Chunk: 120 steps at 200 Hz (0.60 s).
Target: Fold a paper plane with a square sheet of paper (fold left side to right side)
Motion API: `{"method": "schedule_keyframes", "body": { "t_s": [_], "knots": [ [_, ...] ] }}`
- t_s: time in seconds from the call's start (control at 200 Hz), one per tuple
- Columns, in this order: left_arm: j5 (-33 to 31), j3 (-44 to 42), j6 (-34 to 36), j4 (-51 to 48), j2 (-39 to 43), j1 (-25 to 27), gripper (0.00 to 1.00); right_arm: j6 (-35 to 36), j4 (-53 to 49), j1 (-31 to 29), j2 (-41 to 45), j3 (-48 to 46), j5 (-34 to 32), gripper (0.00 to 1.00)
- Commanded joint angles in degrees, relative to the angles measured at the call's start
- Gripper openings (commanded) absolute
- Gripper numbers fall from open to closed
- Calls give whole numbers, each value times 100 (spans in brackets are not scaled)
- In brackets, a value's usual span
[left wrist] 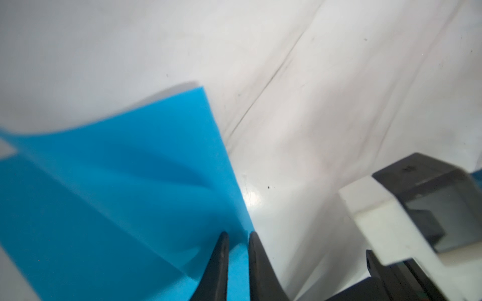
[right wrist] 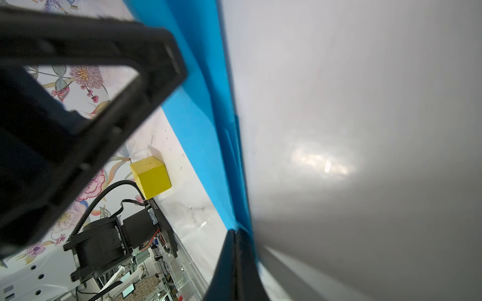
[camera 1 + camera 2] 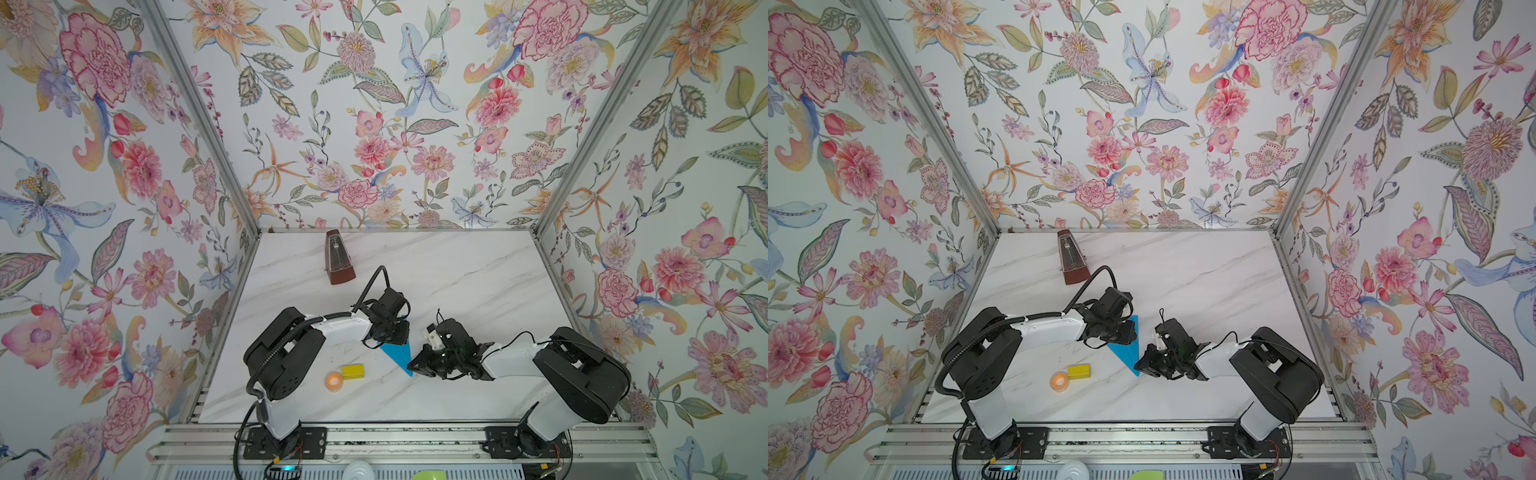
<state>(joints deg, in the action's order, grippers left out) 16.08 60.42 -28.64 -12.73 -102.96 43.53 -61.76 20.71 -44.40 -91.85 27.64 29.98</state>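
The paper plane [image 3: 397,354] looks nearly done on the worktop [image 3: 457,270], with the left pincer [image 1: 238,234] a tiny bit open over its wide end and the right pincer [image 2: 236,230] shut at its point, so next the fold likely needs pressing flat.

Paper plane [image 3: 398,355]: bright blue, plain. Table [image 3: 478,270]: white marble with thin grey veins. Block [image 3: 353,371], lower centre-left: yellow. Tape roll [image 3: 332,387] beside it: orange. Metronome [image 3: 338,259], upper table: dark brown. Walls [image 3: 374,124]: pink, orange and blue flowers, green leaves, on white.
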Motion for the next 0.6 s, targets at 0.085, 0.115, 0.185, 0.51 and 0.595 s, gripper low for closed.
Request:
{"method": "schedule_keyframes", "body": {
  "t_s": [0.085, 0.115, 0.185, 0.51, 0.595],
  "knots": [
    [-99, 307, 965, -796, 719, -42, 20, -3, -595, -40, -331, -233, -80, 0],
    [-22, 243, 1018, -833, 794, -28, 20, -11, -579, -39, -336, -232, -80, 0],
    [181, 32, 1108, -873, 949, 42, 18, -23, -559, -42, -366, -239, -71, 0],
    [682, -735, 865, -288, 833, 419, 9, -13, -558, -33, -402, -189, -53, 0],
    [686, -827, 850, -125, 740, 420, 6, -19, -570, -31, -384, -175, -53, 0]
  ]
}}
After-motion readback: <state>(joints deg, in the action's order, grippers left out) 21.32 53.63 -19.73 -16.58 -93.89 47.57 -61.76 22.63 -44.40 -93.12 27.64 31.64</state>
